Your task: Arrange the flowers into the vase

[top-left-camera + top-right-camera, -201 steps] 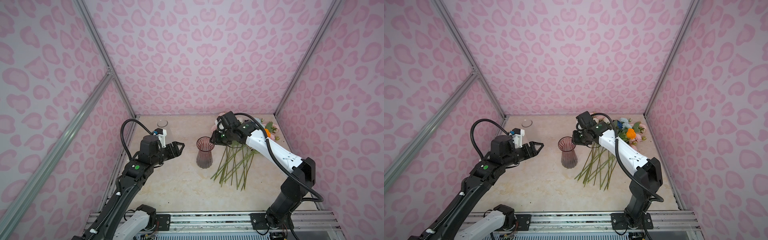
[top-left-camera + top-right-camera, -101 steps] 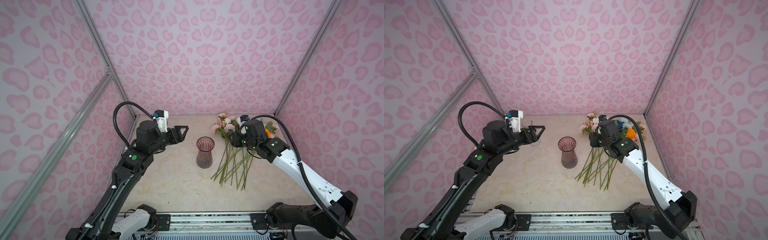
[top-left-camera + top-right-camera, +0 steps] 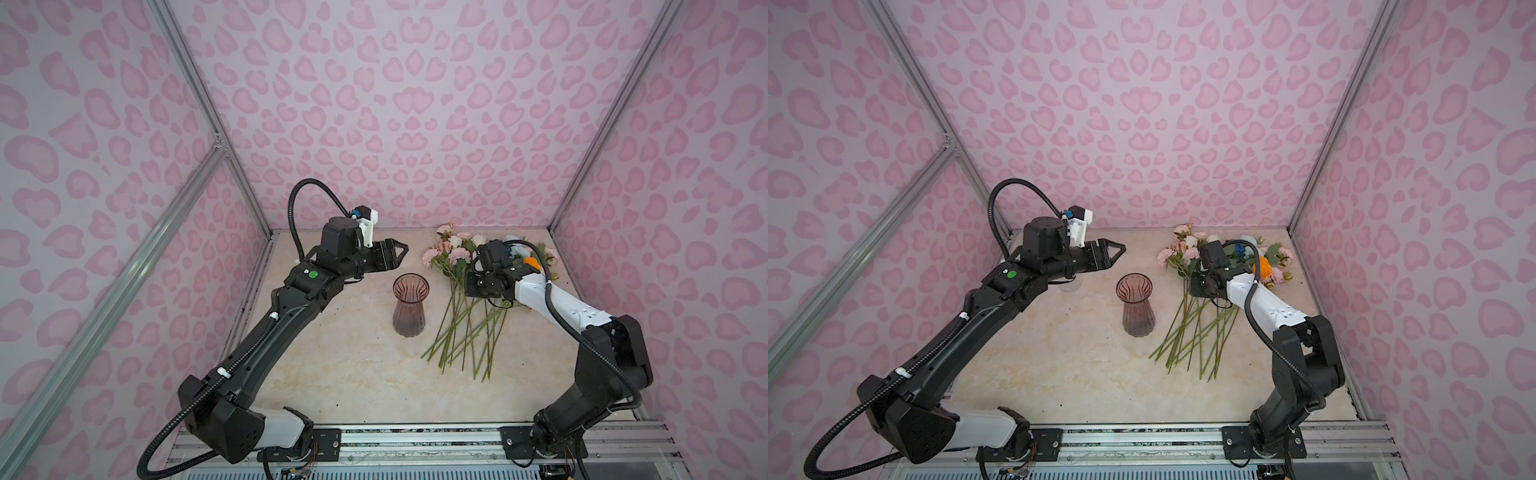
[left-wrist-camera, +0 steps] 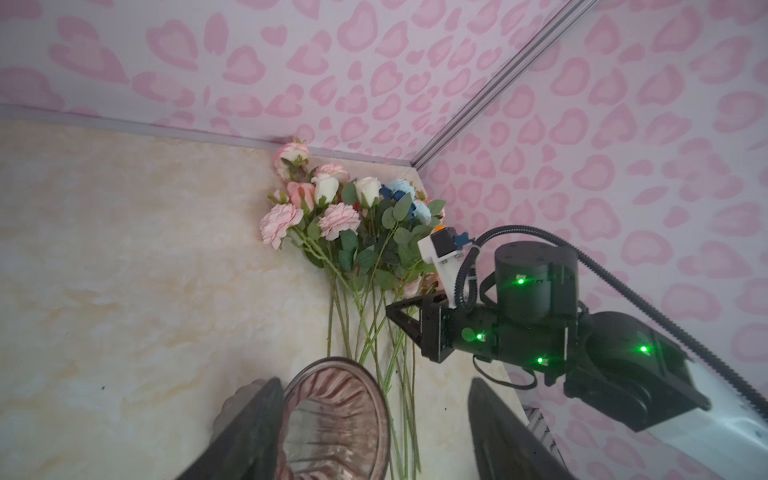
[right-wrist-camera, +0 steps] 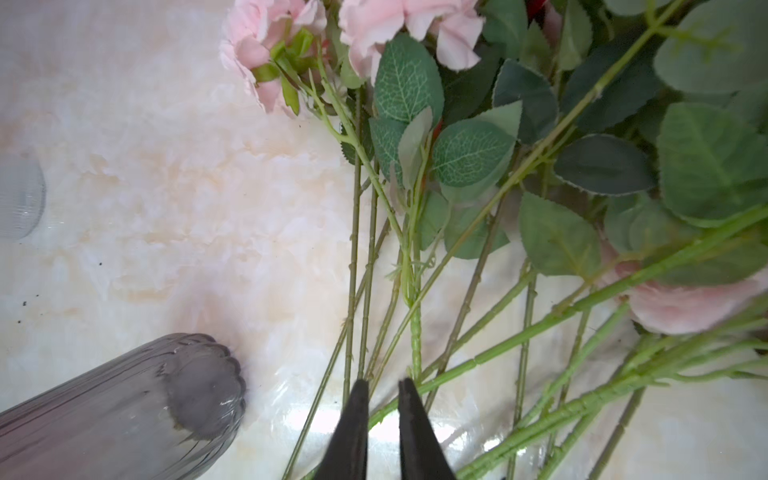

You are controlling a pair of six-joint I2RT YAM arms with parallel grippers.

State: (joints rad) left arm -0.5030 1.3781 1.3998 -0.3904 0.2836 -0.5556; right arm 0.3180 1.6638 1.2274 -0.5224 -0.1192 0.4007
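Three pink-patterned walls (image 3: 415, 124), marbled tabletop (image 3: 353, 365), left fingers (image 4: 253, 428) wide, empty, right fingers (image 5: 353, 428) near-closed among flowers (image 3: 457, 254), grip unclear

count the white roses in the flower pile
2. Both lie at the bloom end of the flowers, near the back wall: one white rose beside a pink bud, the other next to the blue blooms. Leaves or the right arm may hide more.

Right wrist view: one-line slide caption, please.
Right gripper, jaws nearly together, poised at the green stems of flowers lying beside the smoky glass vase.
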